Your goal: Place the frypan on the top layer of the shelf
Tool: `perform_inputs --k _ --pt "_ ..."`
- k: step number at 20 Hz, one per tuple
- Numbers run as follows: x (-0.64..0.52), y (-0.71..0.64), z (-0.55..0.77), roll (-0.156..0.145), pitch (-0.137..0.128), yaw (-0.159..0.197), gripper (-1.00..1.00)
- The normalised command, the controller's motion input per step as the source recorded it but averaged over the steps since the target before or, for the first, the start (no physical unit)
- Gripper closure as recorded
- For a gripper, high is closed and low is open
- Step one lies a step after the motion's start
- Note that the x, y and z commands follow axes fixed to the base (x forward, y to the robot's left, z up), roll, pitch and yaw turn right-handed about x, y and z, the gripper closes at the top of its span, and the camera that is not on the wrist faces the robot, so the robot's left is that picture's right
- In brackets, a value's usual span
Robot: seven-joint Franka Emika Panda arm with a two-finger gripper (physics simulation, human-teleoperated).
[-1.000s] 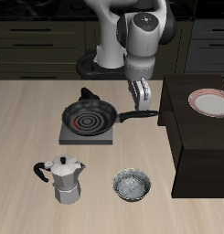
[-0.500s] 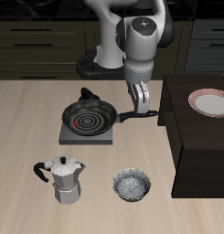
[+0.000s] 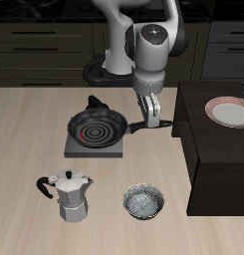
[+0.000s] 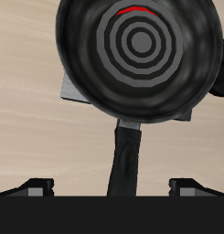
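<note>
Frypan (image 3: 97,127) sits on the grey burner plate (image 3: 94,147) mid-worktop (image 3: 24,139), handle (image 3: 153,126) pointing toward the shelf (image 3: 218,149). Gripper (image 3: 149,113) hangs just above the handle, roughly halfway along it; jaws spread apart w/ nothing in them. Wrist view confirms: handle (image 4: 128,160) runs straight down the centre between the two fingertips (image 4: 37,186), pan bowl (image 4: 136,50) ahead, so alignment looks good.

Step in hand, as I read it: come down and grip the handle. To do it well, drop straight w/o drifting sideways, so the handle stays centred in the gap; close only once the fingertips are below the handle's top face. Gripping nearer the pan end would cut the tilt when lifting, since the bowl is the heavy part. Lift clear of the burner plate before swinging over.

Shelf top already carries a pink-rimmed plate (image 3: 230,111), so aim for the bare part. Moka pot (image 3: 70,194) & speckled bowl (image 3: 143,202) are nearer the front edge, out of the way
</note>
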Motion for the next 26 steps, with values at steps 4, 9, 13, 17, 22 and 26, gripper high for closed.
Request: perform_inputs --k 4,9,13,17,22,26 --pt "-0.08 -0.01 -0.10 -0.016 0.031 0.004 -1.00" --pt "-0.13 -0.16 -0.11 -0.008 -0.021 -0.001 -1.00" --pt "-0.26 0.08 -0.13 0.009 -0.030 0.007 -1.00" --pt "-0.14 -0.03 -0.16 0.023 0.017 -0.043 -1.00" --pt "-0.05 0.08 -0.05 0.009 -0.008 0.020 -1.00" --pt "0.10 0.21 -0.09 0.037 -0.002 0.037 -1.00"
